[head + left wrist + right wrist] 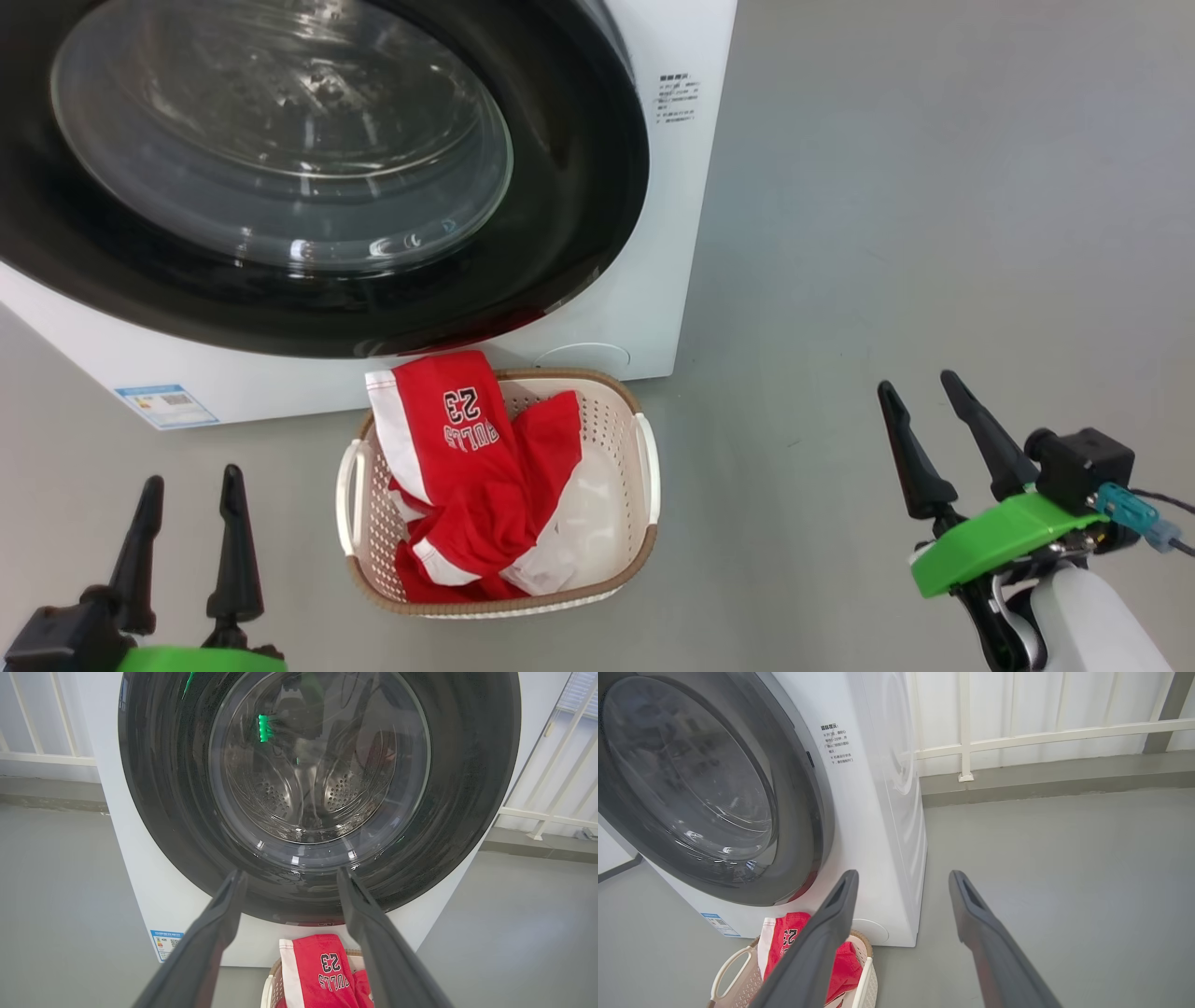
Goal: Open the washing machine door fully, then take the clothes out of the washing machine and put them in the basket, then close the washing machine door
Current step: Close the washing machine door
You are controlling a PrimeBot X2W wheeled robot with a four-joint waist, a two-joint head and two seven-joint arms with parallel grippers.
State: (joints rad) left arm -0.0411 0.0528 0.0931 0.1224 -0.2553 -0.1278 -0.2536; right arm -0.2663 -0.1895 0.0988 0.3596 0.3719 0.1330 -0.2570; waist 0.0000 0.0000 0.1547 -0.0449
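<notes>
Nearest the head camera, the left gripper (192, 478) at the lower left of the frame and the right gripper (917, 383) at the lower right each show two long dark fingers spread apart, pinching nothing. Both stand apart from machine and basket, which would suit arms with no work left at the door.

The big white front-loading washing machine (653, 308) takes up the upper left. Its large round door (579, 187), with a glossy black rim around bulging clear glass, lies flat against the front and looks shut. Through the glass in the left wrist view, the perforated steel drum (275, 798) looks bare of laundry. A thin red streak (317, 922) runs along the bottom of the rim. Whether it is a reflection of the garments below or pinched fabric cannot be told.

At bottom centre, the small cream perforated plastic basket (644, 551) with a brown woven-look rim sits on the grey floor (934, 233). It is just in front of the machine and under the door, probably so that lifted garments travel a short way. The bright red clothes (467, 467) with white trim lie in it. The piece printed "BULLS 23" is draped over the rim on the machine's side, with white fabric showing lower down.

A small blue label (166, 403) marks the machine's lower left front.
</notes>
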